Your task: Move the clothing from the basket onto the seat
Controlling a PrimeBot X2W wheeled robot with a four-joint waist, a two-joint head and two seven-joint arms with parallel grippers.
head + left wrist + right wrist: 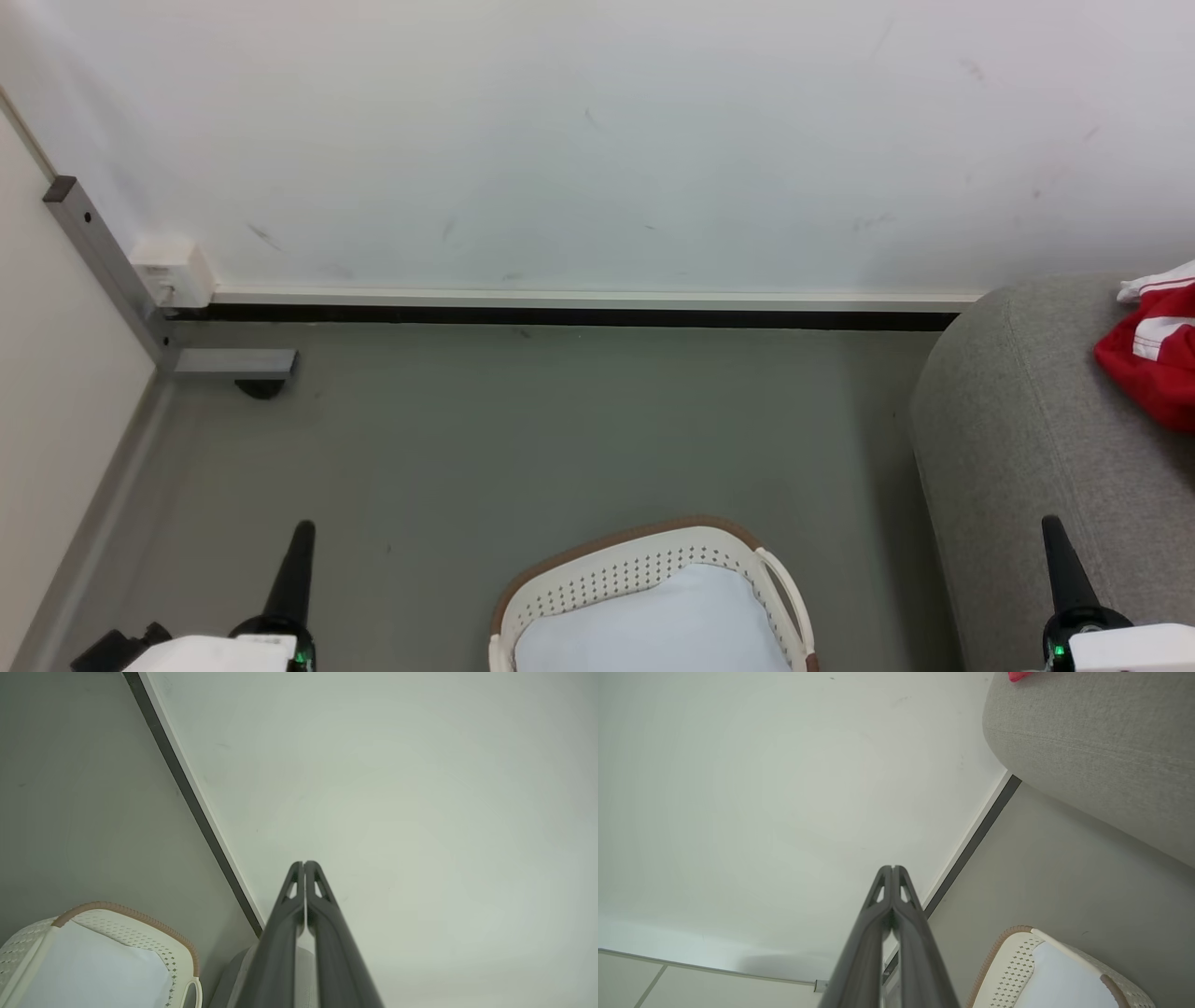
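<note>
The left fingers (pixel 297 565) and right fingers (pixel 1060 560) are shut, nothing held — the basket (pixel 635 565) is flanked by both, the clothing (pixel 1153 364) is seen on the seat (pixel 1018 439), rightward.

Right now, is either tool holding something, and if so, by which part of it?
Nothing is held. The left tool and the right tool are both shut on nothing; the red clothing lies on the seat.

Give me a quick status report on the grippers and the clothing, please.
Left gripper shut, right gripper shut, both empty. Red clothing on the seat; none seen in the visible part of the basket. No obstruction seen.
</note>
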